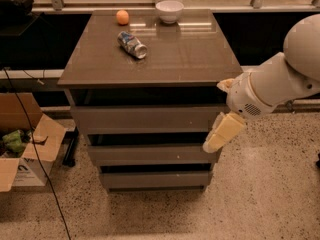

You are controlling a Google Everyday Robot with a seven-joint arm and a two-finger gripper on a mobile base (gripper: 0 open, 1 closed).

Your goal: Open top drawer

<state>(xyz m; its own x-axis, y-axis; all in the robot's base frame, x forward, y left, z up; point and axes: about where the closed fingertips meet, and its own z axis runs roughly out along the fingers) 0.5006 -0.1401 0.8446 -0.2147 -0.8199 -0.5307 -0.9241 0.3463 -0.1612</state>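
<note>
Not started: top drawer point(145, 118) looks shut, gripper point(223, 132) hangs at front-right corner of cabinet point(175, 59), open or closed can't tell, whole pull left.

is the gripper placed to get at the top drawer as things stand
Probably yes: the gripper hangs at the right front corner of the cabinet, beside the right end of the top drawer, and nothing shows between them.
</note>
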